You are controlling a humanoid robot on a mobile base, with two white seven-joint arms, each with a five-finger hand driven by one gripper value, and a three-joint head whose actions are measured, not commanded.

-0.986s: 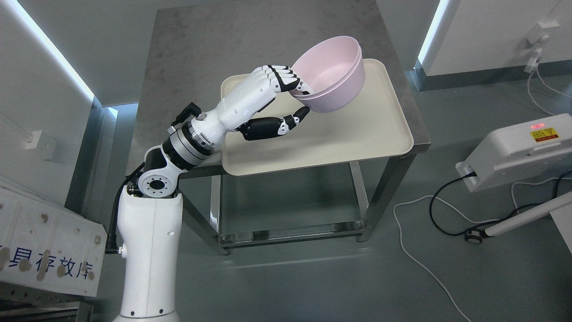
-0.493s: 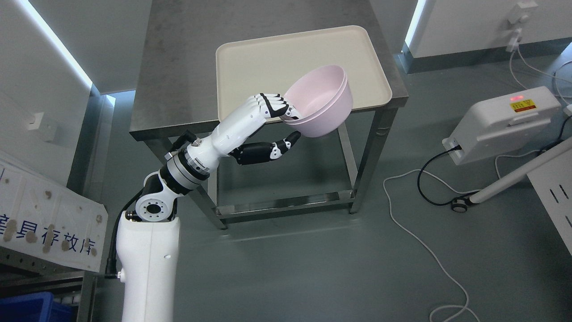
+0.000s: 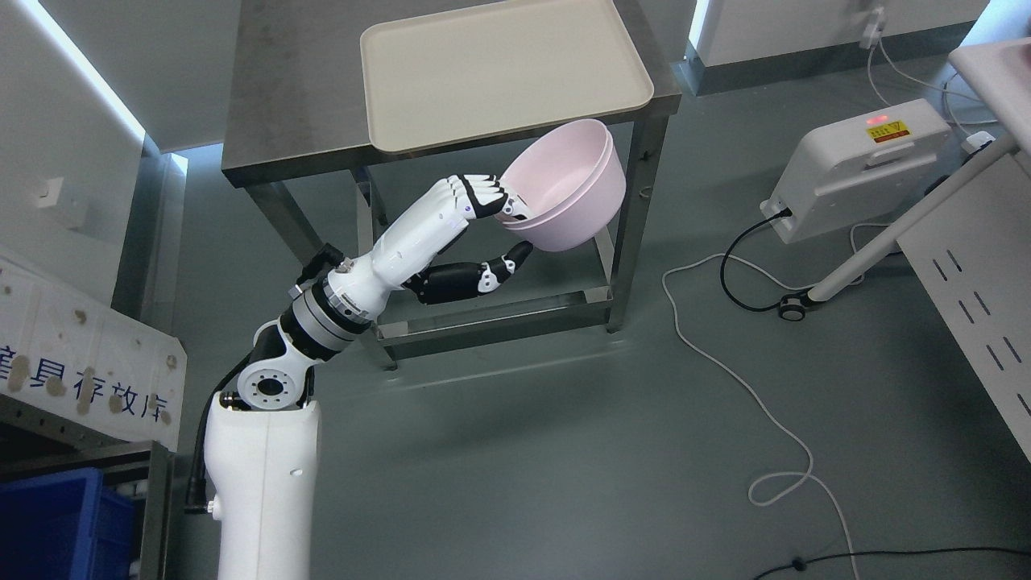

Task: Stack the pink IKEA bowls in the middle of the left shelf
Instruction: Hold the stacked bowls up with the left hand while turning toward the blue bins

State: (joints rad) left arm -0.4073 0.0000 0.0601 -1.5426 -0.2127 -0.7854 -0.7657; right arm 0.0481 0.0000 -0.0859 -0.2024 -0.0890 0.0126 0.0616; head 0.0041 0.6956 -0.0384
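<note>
Two pink bowls (image 3: 568, 189), nested one inside the other, hang in the air in front of the steel table (image 3: 290, 97), tilted with their mouths up and to the left. My left hand (image 3: 509, 229) is shut on their near rim, fingers over the edge and the black thumb outside, just below the rim. The left arm rises from the lower left. The cream tray (image 3: 499, 68) on the table holds nothing. My right arm is out of the picture.
A shelf frame with a white signboard (image 3: 80, 354) and a blue bin (image 3: 48, 524) stands at the lower left. A white box with a red light (image 3: 862, 161), a slanted white pole (image 3: 902, 225) and cables (image 3: 749, 379) lie on the floor to the right.
The camera has backed away from the table, so the whole picture shifted up. The bowls, still in my left hand, are now off the tray and in front of the table.
</note>
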